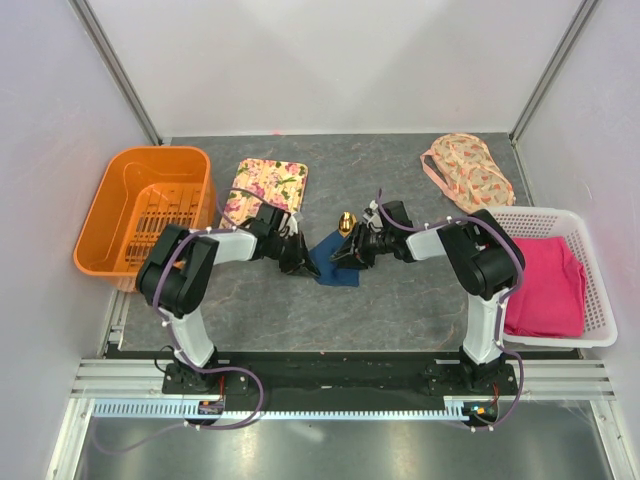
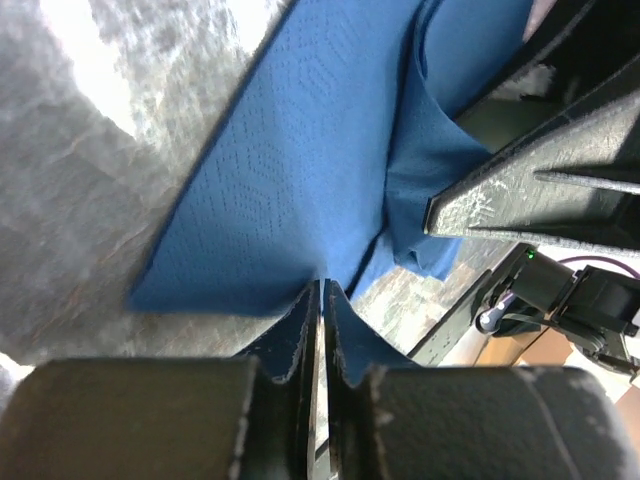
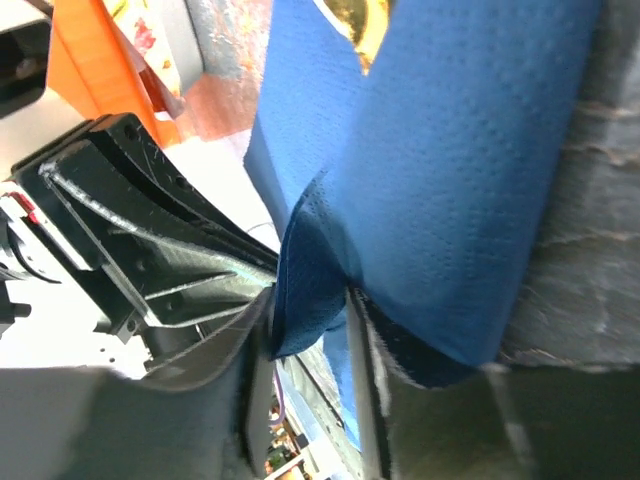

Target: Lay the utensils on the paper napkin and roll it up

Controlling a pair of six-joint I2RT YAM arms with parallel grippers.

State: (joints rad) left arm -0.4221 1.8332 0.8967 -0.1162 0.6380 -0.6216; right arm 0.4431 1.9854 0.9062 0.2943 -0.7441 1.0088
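Fingers (image 2: 285,345) of the left gripper (image 2: 321,300) are clenched on an edge of the paper napkin (image 1: 333,262). Those of the right gripper (image 3: 305,335) stand parted, with a fold of the napkin hanging loose between them. On the grey surface (image 1: 400,310), an orange bin (image 1: 105,220) sits at far left. A white slotted basket (image 1: 598,335) at right holds a pink cloth (image 1: 545,280). A floral tray (image 1: 270,180) lies just behind the left gripper, and a peach patterned fabric piece (image 1: 465,170) lies at the back right. The navy napkin lies bunched and partly folded over between the two grippers, which crowd it from both sides and hide much of it from above. One gold utensil (image 1: 347,222) pokes out past the napkin's far edge. Only its tip shows, so which piece it is cannot be told, nor whether others lie wrapped inside.
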